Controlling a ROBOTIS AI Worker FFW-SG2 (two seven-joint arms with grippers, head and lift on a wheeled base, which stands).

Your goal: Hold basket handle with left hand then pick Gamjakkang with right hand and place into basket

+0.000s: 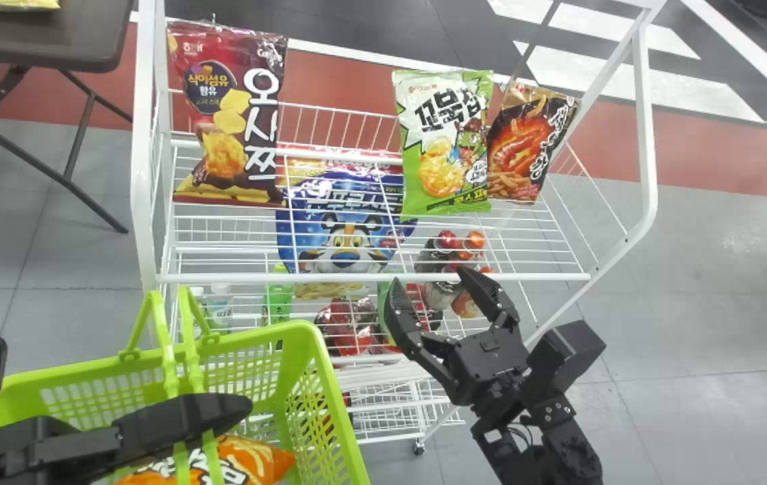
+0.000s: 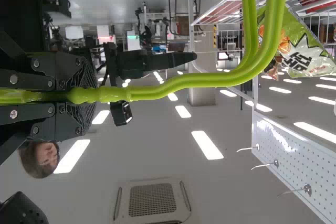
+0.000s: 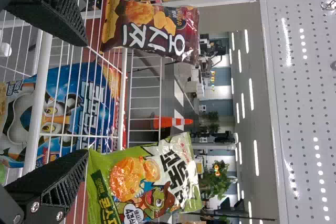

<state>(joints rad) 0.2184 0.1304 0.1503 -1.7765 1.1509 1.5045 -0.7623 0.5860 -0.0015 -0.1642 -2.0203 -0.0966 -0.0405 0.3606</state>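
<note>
Left gripper [image 1: 225,413] clamps the basket handle [image 2: 157,93].
The right gripper [image 1: 431,279] hangs open by the white rack [image 1: 289,277]; an orange bag [image 1: 259,455] lies in the basket [image 1: 340,397].

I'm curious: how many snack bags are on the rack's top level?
3: a dark red bag at left, a green one right of middle, a brown one beside it; more may hide behind.

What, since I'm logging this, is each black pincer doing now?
Left pincer: closed on the lime-green curved plastic basket handle.
Right pincer: open, holding nothing.
</note>
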